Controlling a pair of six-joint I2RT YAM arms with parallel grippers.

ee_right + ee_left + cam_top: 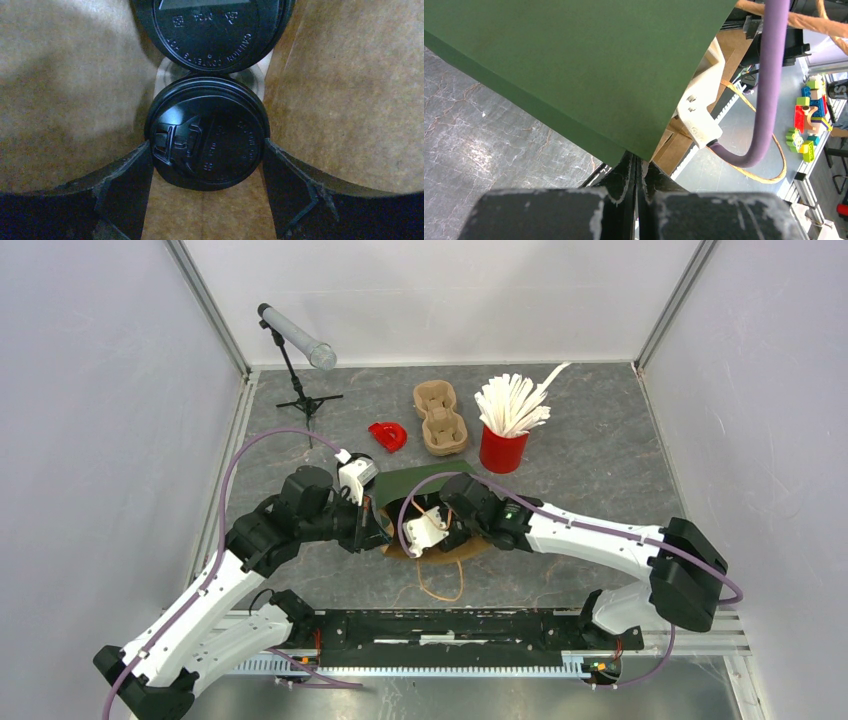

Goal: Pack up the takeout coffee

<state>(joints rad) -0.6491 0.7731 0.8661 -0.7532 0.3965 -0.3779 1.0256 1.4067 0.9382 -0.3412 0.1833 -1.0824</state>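
Note:
A green paper bag with a brown inside stands upright at the table's middle. My left gripper is shut on the bag's edge at its mouth. My right gripper reaches inside the bag, and its fingers press both sides of a coffee cup's black lid. Just beyond it, a second black-lidded cup sits in the bag. From the top view both cups and the right fingertips are hidden by the bag.
A brown pulp cup carrier lies behind the bag, a red cup of white sticks to its right, a red piece to its left. A small tripod with a tube stands back left. The bag's twine handle loops toward the near edge.

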